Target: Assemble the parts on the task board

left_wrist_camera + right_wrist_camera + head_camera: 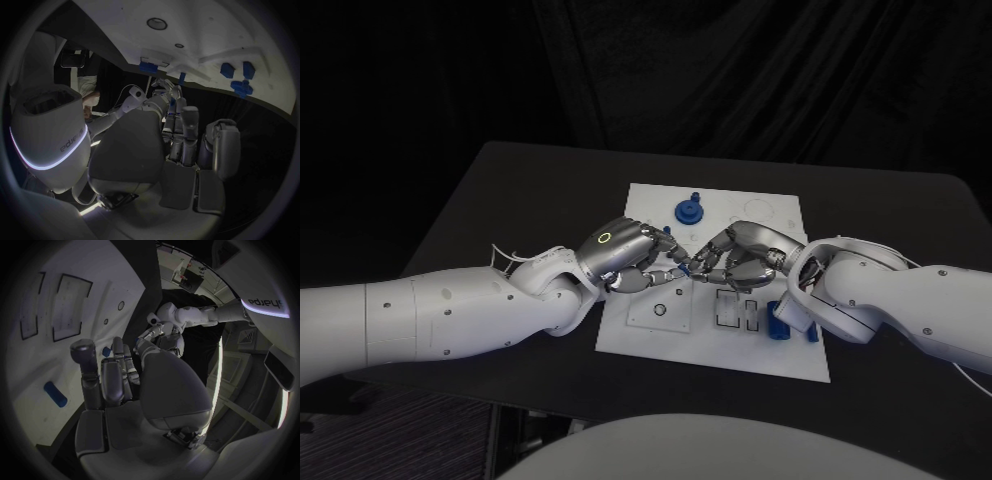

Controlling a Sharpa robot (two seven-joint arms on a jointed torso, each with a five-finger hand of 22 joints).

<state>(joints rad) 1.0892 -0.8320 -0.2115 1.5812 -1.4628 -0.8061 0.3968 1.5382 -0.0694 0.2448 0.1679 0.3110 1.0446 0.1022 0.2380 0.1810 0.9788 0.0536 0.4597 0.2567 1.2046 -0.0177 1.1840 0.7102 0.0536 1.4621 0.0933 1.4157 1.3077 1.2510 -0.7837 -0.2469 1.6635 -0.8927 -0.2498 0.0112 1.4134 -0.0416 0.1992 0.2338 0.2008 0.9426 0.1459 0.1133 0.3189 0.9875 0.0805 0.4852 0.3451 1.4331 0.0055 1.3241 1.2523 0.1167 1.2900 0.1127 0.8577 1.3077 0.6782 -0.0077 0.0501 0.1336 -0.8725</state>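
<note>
parts (788, 325) beside right hand (740, 258) on task board (646, 335)

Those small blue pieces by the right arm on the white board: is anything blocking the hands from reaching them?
The small blue pieces lie partly under the right forearm; both hands meet mid-board, away from them.

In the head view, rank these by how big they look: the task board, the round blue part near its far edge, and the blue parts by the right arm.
1. task board
2. blue parts by the right arm, a small cluster partly hidden by the arm
3. round blue part; close to the cluster, so this order is unsure.
</note>
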